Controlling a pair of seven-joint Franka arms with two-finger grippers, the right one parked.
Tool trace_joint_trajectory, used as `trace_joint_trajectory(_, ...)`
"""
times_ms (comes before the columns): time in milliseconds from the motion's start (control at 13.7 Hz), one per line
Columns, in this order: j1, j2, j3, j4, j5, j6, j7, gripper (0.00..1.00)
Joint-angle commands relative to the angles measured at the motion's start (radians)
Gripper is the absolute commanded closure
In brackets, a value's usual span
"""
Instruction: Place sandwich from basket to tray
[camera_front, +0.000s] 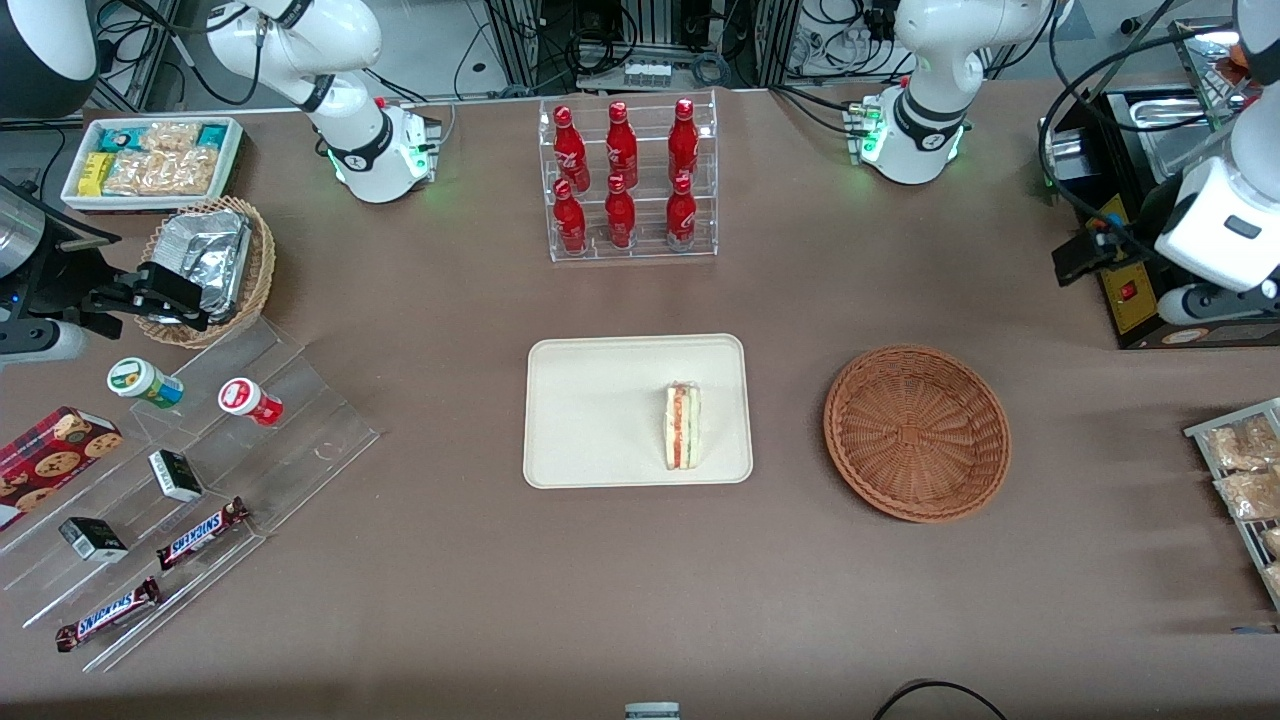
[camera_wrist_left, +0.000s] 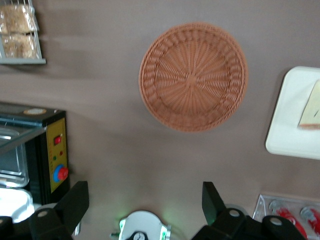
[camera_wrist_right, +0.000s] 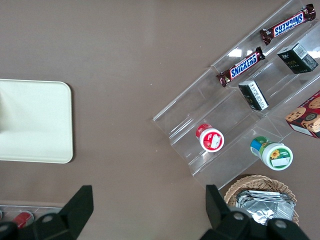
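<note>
The sandwich (camera_front: 683, 425) stands on its edge on the cream tray (camera_front: 600, 410), on the part of the tray nearest the basket. The reddish-brown wicker basket (camera_front: 917, 432) sits beside the tray toward the working arm's end and holds nothing. My left gripper (camera_front: 1075, 262) hangs high above the table, farther from the front camera than the basket and beside a black appliance. The left wrist view looks down on the empty basket (camera_wrist_left: 193, 76), the tray's rim (camera_wrist_left: 290, 125) and a corner of the sandwich (camera_wrist_left: 311, 110). The gripper (camera_wrist_left: 145, 197) is open, with the table and a white robot base in view between its fingers.
A clear rack of red bottles (camera_front: 627, 180) stands farther from the front camera than the tray. A black appliance (camera_front: 1130, 290) and a wire rack of snack packets (camera_front: 1245, 480) sit at the working arm's end. A clear stepped display (camera_front: 200, 480) and a foil-filled basket (camera_front: 215, 260) occupy the parked arm's end.
</note>
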Motion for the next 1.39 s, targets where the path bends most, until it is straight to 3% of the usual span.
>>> trace_joint_trajectory(0,0.006,-0.019,-0.002,-0.017,-0.041,-0.036,0.012,0.0)
trace_joint_trajectory(438,0.006,-0.054,-0.002,-0.186,-0.044,0.086,0.058,0.0)
trace_joint_trajectory(876,-0.008,-0.126,0.034,-0.224,-0.045,0.103,0.066,0.0)
trace_joint_trajectory(1315,-0.028,-0.118,0.047,-0.218,-0.045,0.105,0.088,0.0)
